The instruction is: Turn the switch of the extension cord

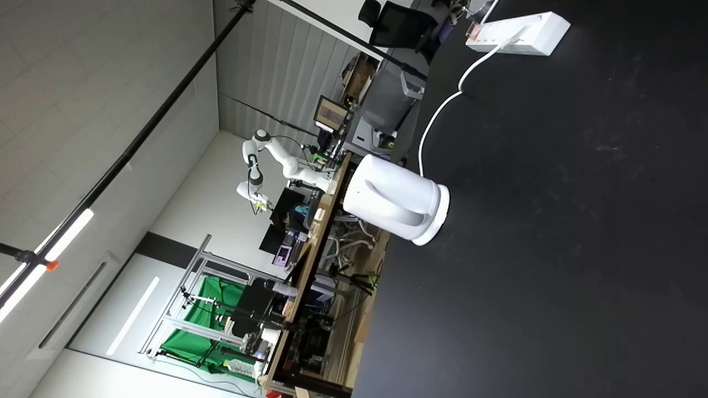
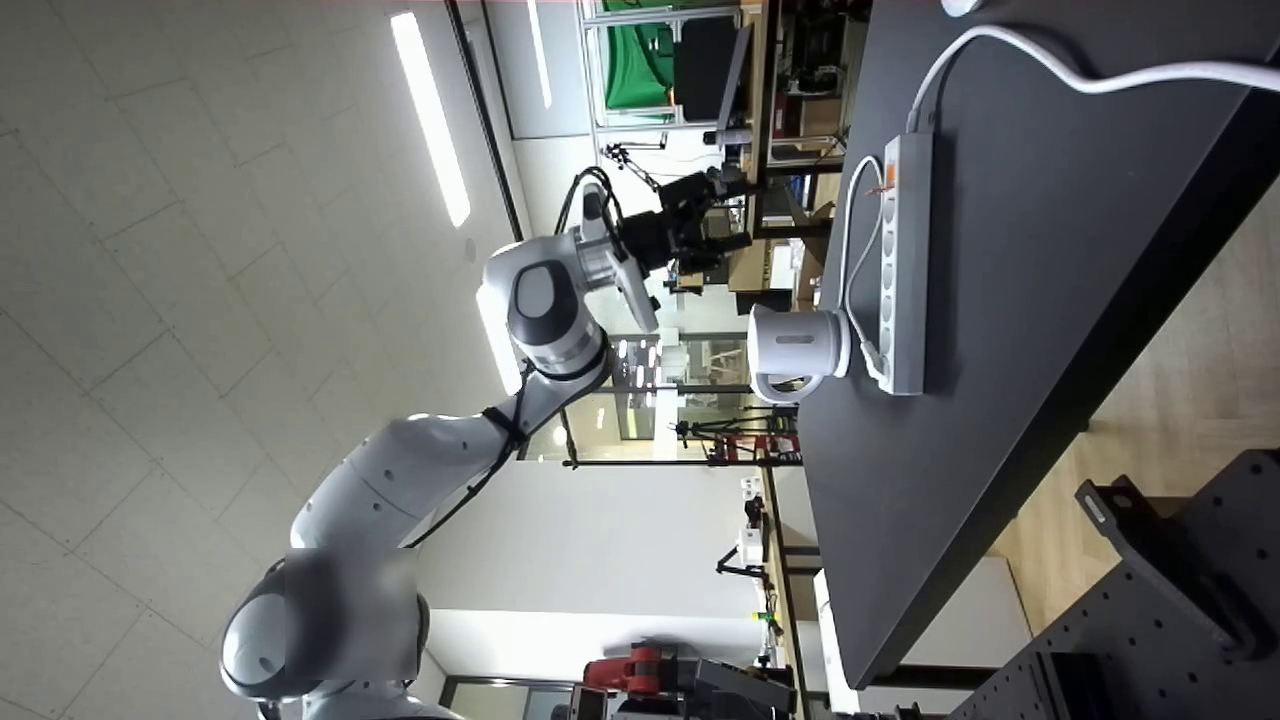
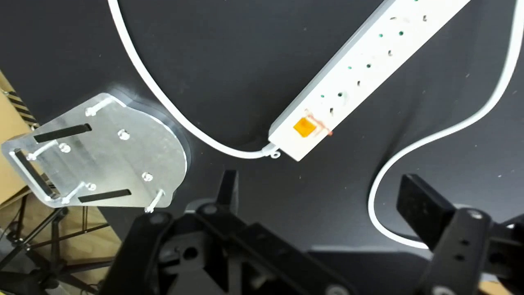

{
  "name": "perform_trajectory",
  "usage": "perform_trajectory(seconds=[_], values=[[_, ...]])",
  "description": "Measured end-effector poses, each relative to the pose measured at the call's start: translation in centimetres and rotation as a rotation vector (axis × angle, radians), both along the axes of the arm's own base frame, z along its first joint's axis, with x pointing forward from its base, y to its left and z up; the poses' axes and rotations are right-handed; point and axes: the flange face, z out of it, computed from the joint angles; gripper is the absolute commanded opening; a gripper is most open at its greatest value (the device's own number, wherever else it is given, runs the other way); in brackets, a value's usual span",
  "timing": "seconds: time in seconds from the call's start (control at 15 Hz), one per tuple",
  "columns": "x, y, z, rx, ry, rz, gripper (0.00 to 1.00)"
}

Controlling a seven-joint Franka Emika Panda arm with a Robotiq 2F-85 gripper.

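Observation:
The extension cord, a white flat power strip, lies on the black table in both exterior views (image 1: 511, 34) (image 2: 910, 265) and slants across the upper right of the wrist view (image 3: 348, 82). Its orange switch (image 3: 305, 127) sits at the strip's near end in the wrist view, beside the white cable's exit. The switch also shows in an exterior view (image 2: 890, 175). My gripper (image 3: 325, 196) is open with nothing between its fingers. In an exterior view the gripper (image 2: 738, 213) hangs in the air above the table. Whether the switch is on cannot be told.
A white kettle (image 1: 395, 196) stands on the table, also in an exterior view (image 2: 797, 342); its white cable plugs into the strip. A metal plate with screws (image 3: 110, 155) lies at the table edge in the wrist view. A white cable (image 3: 380, 180) loops near the right finger.

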Motion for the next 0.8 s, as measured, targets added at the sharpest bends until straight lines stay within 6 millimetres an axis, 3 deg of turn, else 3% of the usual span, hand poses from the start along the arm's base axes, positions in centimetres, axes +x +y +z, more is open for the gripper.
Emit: perform_trajectory(seconds=[0.33, 0.8], values=[[4.3, -4.6, -1.1, 0.023, 0.031, -0.106, 1.0], [5.3, -5.0, -1.2, 0.031, 0.041, -0.113, 1.0]])
